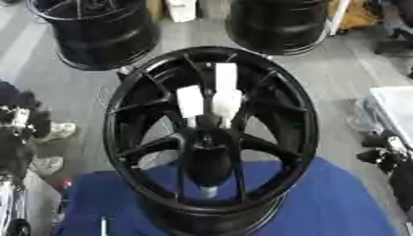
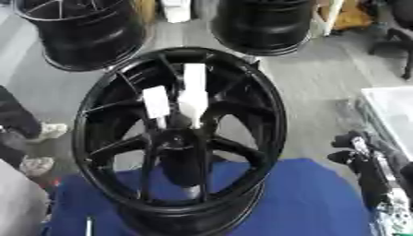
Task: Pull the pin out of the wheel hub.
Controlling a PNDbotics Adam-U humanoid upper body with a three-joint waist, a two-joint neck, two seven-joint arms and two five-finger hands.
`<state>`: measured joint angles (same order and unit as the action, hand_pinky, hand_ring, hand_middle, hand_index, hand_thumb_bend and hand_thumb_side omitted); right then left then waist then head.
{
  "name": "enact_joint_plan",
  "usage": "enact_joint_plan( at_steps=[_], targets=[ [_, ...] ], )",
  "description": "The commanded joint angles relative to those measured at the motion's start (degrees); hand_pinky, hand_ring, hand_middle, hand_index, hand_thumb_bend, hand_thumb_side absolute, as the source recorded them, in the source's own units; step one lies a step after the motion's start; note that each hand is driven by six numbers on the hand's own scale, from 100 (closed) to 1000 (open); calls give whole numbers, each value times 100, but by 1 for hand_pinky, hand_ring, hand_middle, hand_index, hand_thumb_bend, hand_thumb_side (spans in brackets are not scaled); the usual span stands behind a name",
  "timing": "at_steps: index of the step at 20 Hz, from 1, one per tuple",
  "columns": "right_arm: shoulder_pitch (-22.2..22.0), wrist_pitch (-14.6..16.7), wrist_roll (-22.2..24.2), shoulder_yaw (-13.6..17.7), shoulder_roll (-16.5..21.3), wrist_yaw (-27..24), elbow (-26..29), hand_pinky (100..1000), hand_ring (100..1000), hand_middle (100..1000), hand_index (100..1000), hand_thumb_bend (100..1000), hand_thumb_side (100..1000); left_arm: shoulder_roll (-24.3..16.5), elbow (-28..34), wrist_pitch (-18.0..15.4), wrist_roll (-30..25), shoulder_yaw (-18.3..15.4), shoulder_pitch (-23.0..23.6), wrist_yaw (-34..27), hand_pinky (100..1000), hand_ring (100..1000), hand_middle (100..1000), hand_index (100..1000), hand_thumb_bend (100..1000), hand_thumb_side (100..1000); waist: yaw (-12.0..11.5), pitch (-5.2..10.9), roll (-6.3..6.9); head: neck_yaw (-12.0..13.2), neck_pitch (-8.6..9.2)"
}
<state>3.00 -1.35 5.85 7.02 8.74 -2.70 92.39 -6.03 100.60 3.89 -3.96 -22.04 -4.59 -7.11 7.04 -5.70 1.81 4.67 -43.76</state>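
Note:
A black wheel hub (image 1: 129, 99) stands tilted on a blue cloth (image 1: 339, 203), its spokes facing me. Three white pin-like pieces stick up from its centre: one at the left, one (image 1: 226, 92) at the right and one behind the right one. A small pale piece (image 1: 208, 191) shows low down between the spokes. My right hand (image 2: 355, 147) rests open at the right edge, well clear of the hub and holding nothing. My left hand (image 1: 18, 120) shows dark at the left edge, also away from the hub.
Two more black wheel hubs (image 1: 97, 32) (image 1: 278, 25) stand on the grey floor behind. A white tray or table edge (image 1: 395, 108) is at the right. A person's shoes (image 1: 58, 131) are at the left.

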Motion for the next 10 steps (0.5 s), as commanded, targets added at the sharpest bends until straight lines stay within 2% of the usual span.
enact_joint_plan(
  at_steps=[1,5,10],
  targets=[
    [38,1,-5,5,46,39,65,706,553,602,672,100,793,-343,179,-78,-4,4,-47,-12,694,640,647,773,578,514,9,81,2,27,-35],
    [39,1,-14,16,89,55,64,706,552,602,671,100,791,-821,443,-279,-134,176,-132,104,699,650,657,778,577,476,42,101,57,12,-31],
    [34,0,-15,13,200,104,54,706,552,601,672,100,790,-1494,898,-603,-505,750,-372,481,717,681,691,795,591,433,118,134,192,-4,-35]
  ],
)
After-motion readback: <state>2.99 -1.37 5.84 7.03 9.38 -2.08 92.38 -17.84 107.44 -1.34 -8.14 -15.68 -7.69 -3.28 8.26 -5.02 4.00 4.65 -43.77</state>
